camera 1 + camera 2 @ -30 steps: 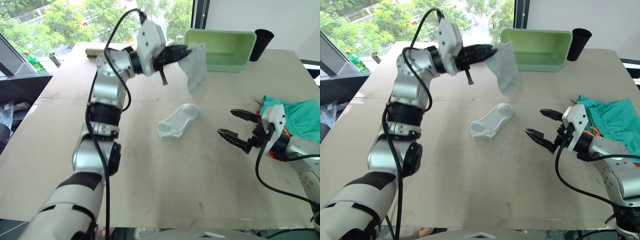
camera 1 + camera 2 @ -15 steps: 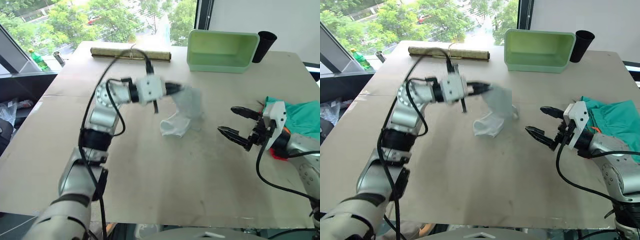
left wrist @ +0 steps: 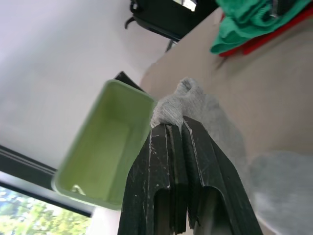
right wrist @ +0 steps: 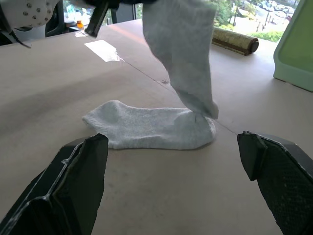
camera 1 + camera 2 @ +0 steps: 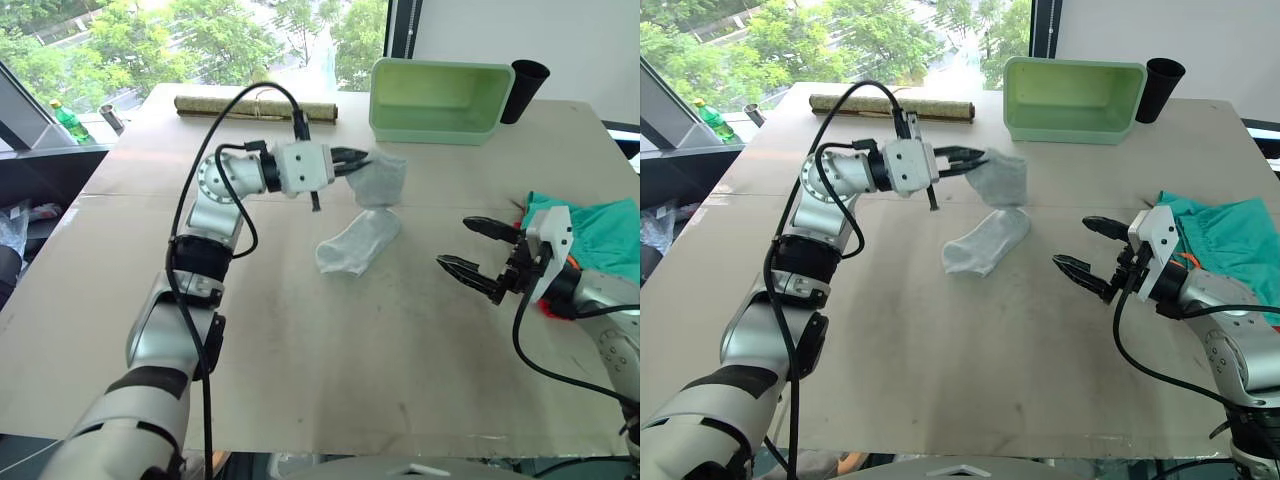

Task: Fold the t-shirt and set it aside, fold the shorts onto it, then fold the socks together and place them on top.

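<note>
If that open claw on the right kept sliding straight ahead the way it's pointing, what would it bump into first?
Most likely the sock lying flat on the table. The right gripper points across bare tabletop at it, with the hanging sock held by the left gripper just beyond.

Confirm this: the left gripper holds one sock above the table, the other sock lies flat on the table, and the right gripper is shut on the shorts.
Wrong on the right gripper: the right eye view shows its fingers spread open and holding nothing, with the shorts behind it. The left gripper does hold one sock, and the other sock lies flat on the table.
</note>
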Robot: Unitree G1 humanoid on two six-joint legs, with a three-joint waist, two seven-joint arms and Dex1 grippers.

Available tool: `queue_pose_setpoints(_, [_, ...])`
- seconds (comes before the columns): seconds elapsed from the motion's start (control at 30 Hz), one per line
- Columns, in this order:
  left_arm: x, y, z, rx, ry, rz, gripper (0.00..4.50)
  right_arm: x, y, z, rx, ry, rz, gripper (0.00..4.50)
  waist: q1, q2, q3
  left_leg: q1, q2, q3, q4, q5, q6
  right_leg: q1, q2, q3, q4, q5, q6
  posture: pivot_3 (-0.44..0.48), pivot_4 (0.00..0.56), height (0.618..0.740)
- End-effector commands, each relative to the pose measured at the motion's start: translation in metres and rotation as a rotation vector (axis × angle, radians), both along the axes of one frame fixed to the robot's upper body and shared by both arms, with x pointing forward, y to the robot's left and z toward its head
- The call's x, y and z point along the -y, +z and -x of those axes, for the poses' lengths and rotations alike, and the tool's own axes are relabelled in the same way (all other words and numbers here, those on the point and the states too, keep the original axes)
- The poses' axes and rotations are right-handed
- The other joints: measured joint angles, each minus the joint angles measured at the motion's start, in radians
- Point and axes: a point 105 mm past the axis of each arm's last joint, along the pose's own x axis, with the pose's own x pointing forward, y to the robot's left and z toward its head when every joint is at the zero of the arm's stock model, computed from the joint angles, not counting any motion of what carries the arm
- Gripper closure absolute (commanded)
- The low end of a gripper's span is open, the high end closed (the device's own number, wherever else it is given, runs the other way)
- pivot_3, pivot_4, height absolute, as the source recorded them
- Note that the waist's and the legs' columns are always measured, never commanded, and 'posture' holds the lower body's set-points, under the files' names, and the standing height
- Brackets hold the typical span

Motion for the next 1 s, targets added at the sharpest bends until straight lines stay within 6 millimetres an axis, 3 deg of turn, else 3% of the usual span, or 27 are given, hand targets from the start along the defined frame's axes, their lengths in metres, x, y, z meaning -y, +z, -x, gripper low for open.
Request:
queue_pose_setpoints(0.03, [-0.007,0.003,0.013,-0.005,-0.050,-0.023,4.44,0.002,0.014,0.004,0.063,-0.001,0.006,0.00,-0.001,0.000,0.000,0.000,0.000,0.000,0.000,0.000,0.000,0.000,0.000,0.000,0.000,0.000,0.000,0.000,0.150,0.740])
queue_pose_setpoints(0.2, [-0.017,-0.017,0.024,-0.033,-0.072,-0.117,4.44,0.001,0.014,0.003,0.062,0.001,0.007,0.00,0.002,0.000,0.000,0.000,0.000,0.000,0.000,0.000,0.000,0.000,0.000,0.000,0.001,0.000,0.000,0.000,0.150,0.740])
queue_pose_setpoints(0.33, [-0.030,-0.047,0.034,-0.102,-0.089,-0.254,4.44,0.000,0.015,0.000,0.062,0.016,0.017,0.00,0.001,0.000,0.000,0.000,0.000,0.000,0.000,0.000,0.000,0.000,0.000,0.000,0.000,0.000,0.000,0.000,0.150,0.740])
queue_pose_setpoints(0.6, [-0.044,-0.075,0.042,-0.162,-0.065,-0.281,4.44,-0.001,0.012,0.001,0.051,0.024,0.022,0.00,0.002,0.001,0.000,0.000,0.000,0.000,0.000,-0.003,0.004,0.000,-0.001,0.000,0.000,0.000,0.000,0.000,0.150,0.740])
queue_pose_setpoints(0.63, [-0.046,-0.078,0.042,-0.177,-0.056,-0.293,3.72,-0.001,0.012,0.002,0.050,0.025,0.022,0.00,0.001,0.001,0.000,0.000,0.000,0.000,0.000,-0.003,0.005,0.000,-0.001,0.000,0.000,0.000,0.000,0.000,0.150,0.740])
queue_pose_setpoints(0.83, [-0.056,-0.085,0.046,-0.240,-0.047,-0.304,1.35,-0.001,0.011,0.002,0.034,0.036,0.026,0.00,0.001,0.001,0.000,0.000,0.000,0.000,0.000,-0.003,0.005,0.000,-0.001,-0.001,0.000,0.000,0.000,0.000,0.150,0.740])
queue_pose_setpoints(0.93, [-0.059,-0.078,0.050,-0.331,-0.059,-0.245,0.11,-0.005,0.009,0.003,0.009,0.059,0.031,0.00,0.001,0.001,0.000,0.000,0.000,0.000,0.000,-0.003,0.005,0.000,-0.001,-0.001,0.000,0.000,0.000,0.000,0.150,0.740])
queue_pose_setpoints(1.0, [-0.061,-0.064,0.047,-0.405,-0.053,-0.159,0.11,-0.014,0.007,0.006,-0.009,0.098,0.033,0.00,0.002,0.001,0.000,0.000,0.000,0.000,0.000,-0.003,0.005,0.000,-0.001,-0.001,0.000,0.000,0.000,0.000,0.150,0.740])
